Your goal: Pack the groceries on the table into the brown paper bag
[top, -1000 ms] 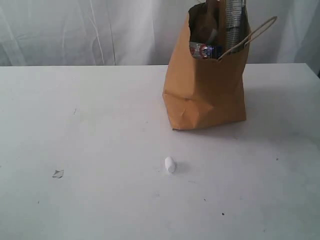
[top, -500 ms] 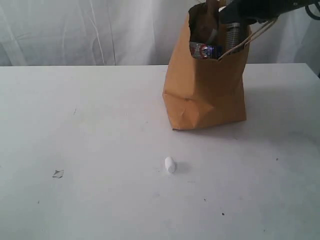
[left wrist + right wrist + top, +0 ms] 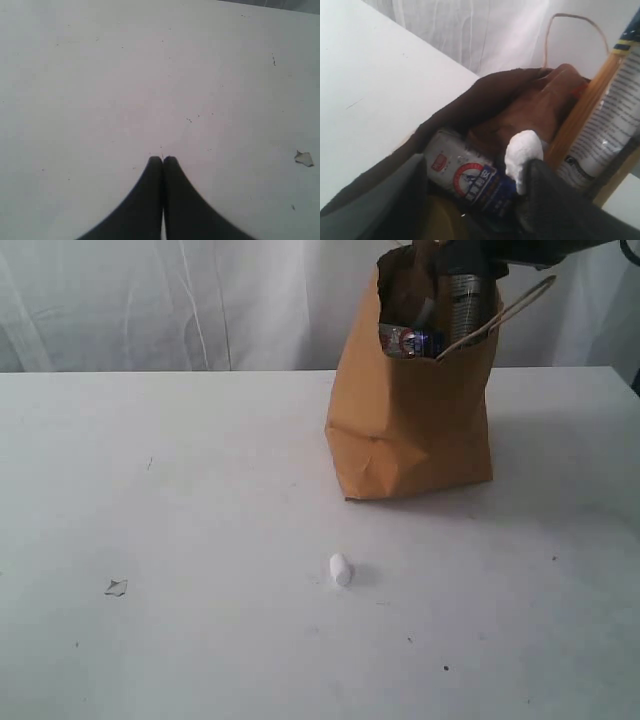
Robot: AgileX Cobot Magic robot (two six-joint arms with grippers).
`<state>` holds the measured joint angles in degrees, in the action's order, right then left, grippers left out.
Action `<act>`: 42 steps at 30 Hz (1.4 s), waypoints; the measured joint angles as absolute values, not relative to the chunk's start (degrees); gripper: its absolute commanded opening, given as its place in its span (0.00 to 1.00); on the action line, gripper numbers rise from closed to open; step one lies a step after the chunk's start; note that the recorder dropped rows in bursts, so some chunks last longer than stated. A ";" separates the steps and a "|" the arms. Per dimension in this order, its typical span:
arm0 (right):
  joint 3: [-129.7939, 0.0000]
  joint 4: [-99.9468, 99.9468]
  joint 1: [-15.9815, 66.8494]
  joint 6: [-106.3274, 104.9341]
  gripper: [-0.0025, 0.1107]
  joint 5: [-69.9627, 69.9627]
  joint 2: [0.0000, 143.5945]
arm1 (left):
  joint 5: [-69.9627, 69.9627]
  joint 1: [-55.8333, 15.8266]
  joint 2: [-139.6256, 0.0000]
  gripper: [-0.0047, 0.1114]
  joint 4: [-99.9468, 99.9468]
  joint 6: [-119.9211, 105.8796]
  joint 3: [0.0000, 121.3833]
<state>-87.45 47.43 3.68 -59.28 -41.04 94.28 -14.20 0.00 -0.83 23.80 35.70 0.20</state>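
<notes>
White tabletop, brown paper bag with blue-white carton, noodle packet inside

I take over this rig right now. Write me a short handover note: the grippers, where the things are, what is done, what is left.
Left gripper: shut, empty, over bare table.
Right gripper: open, holding nothing, above the mouth of the paper bag.
Done: noodle packet stands in the bag, blue-white pack beside it; deeper contents are hidden.
Left: no groceries show on the table, only a small white lump and a scrap. Probably just lift the right arm clear.
</notes>
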 measured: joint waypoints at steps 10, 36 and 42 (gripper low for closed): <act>-87.41 47.53 3.57 -56.06 0.51 -34.73 94.62 | -14.20 0.00 -0.83 0.04 23.80 35.70 0.20; -87.57 14.18 2.67 -20.34 0.03 -61.77 80.34 | -14.20 0.00 -0.83 0.04 23.80 35.70 0.20; -79.80 13.34 2.43 -14.19 0.02 -68.90 75.43 | -14.20 0.00 -0.83 0.04 23.80 35.70 0.20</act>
